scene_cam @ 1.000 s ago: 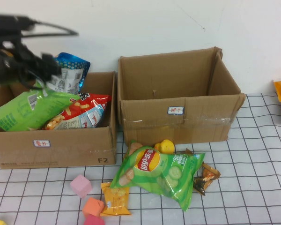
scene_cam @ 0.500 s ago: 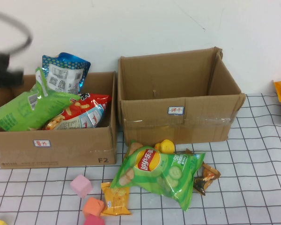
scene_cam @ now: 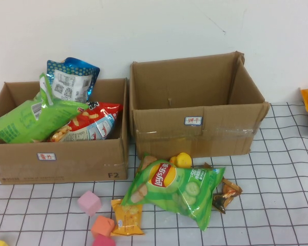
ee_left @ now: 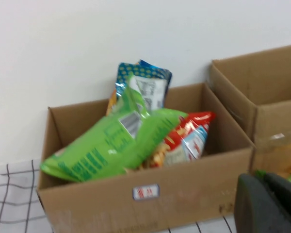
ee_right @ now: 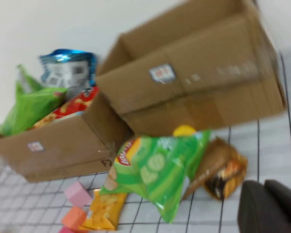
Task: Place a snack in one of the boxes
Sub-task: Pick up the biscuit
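The left box stands near the surface's back-left corner, holding a green bag, a blue bag and a red bag. The right box stands beside it. Before them lies a chip bag. The left hand and right hand show only dark edges; both are shut and empty.

Neither arm shows in the high view — the left gripper and right gripper appear only as dark shapes in their own wrist views.
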